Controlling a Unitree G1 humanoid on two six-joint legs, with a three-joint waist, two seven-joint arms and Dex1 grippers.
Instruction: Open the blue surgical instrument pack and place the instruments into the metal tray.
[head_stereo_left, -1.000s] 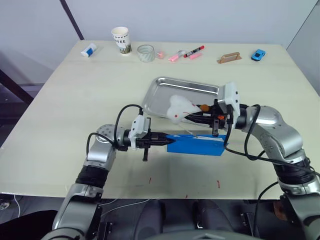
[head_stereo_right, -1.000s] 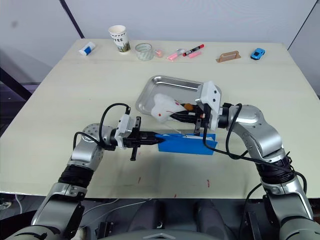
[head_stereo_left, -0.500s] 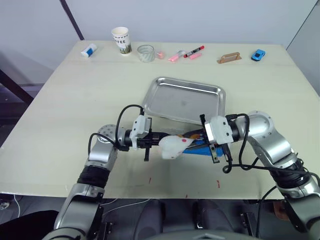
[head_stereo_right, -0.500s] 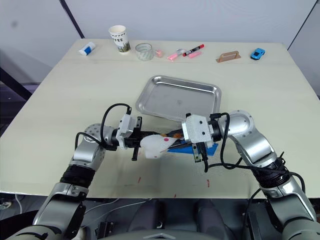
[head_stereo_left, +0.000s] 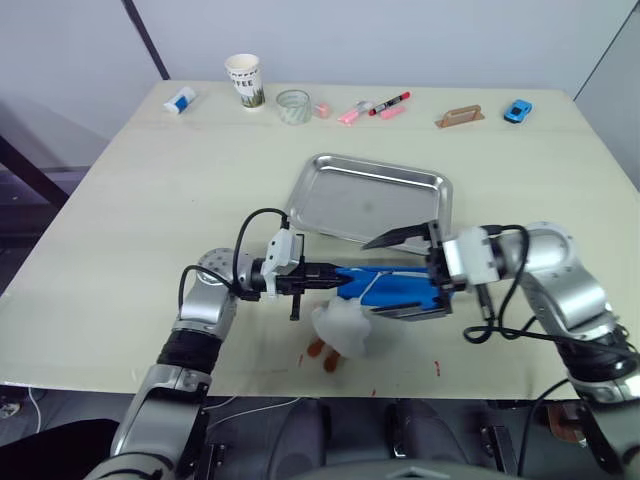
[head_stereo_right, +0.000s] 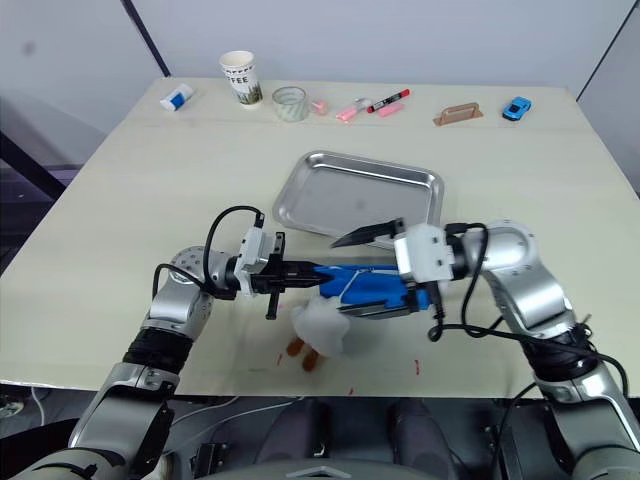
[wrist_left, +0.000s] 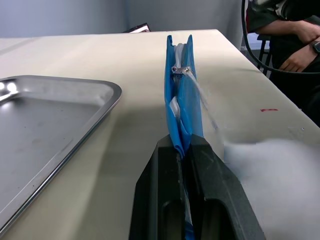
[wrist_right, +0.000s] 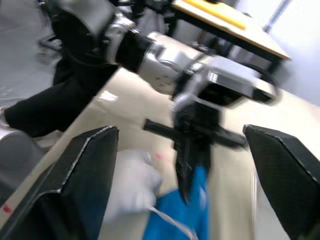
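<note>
Left wrist view has the left gripper (wrist_left: 184, 150) clamped on one end of the blue surgical instrument pack (head_stereo_left: 390, 287), likely anchoring it while the right gripper (head_stereo_left: 405, 273), jaws spread wide, straddles the other end. Just beside the pack lies a white plush toy with orange feet. Behind it, the metal tray (head_stereo_left: 372, 198) holds nothing; any instruments are hidden.

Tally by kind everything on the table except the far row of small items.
metal tray: 1
blue surgical instrument pack: 1
white plush toy: 1
Total: 3
</note>
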